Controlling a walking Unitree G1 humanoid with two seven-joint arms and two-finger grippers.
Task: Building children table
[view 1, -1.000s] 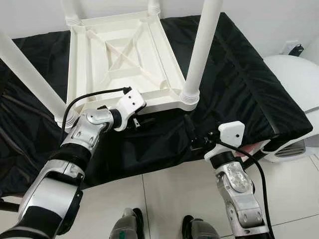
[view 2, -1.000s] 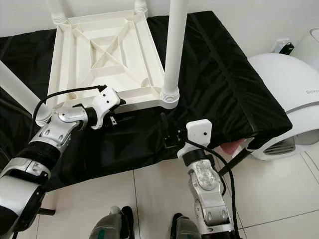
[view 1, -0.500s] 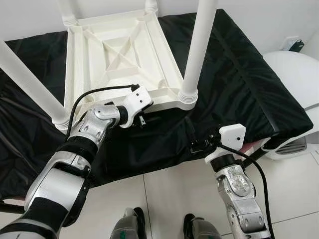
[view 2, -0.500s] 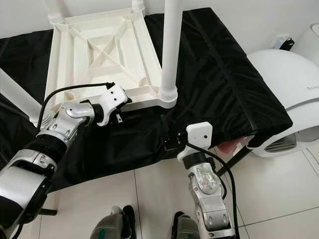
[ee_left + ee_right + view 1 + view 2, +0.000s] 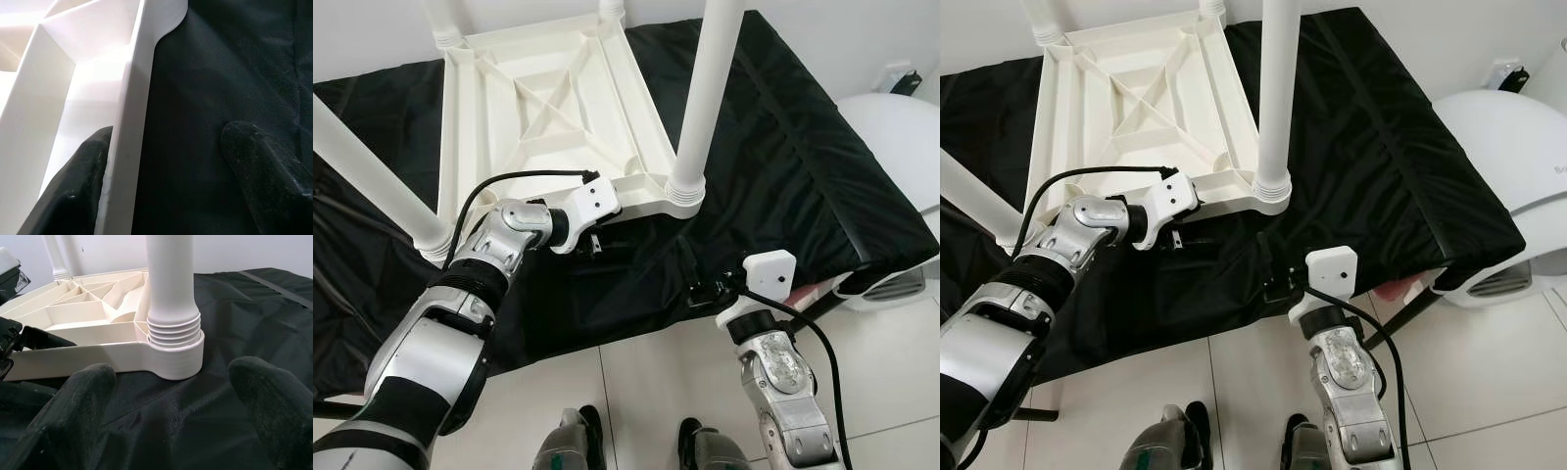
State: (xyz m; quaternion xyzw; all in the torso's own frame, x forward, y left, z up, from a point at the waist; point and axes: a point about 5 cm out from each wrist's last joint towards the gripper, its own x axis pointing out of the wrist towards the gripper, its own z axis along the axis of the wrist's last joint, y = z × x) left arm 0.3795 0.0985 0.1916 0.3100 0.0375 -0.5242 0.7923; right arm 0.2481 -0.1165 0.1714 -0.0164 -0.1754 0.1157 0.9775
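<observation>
A white plastic children's table lies upside down on a black cloth spread over a raised surface, its ribbed underside facing up and its round white legs standing upward from the corners. The left gripper sits at the near edge of the tabletop frame, between the two near legs; in the left wrist view its fingers are spread, one inside the white rim and the other out over the black cloth, so the rim runs between them, the inner finger just against the rim's wall. The near right leg rises from its threaded collar just beyond and to the right of that gripper. The right gripper hovers low over the cloth in front of this leg's socket, well apart from it, its two black fingers held wide with nothing between them. To the right of the right arm stands a rounded white appliance on the tiled floor; a few grey letters show at its edge, too cut off to read. No other writing is legible.
</observation>
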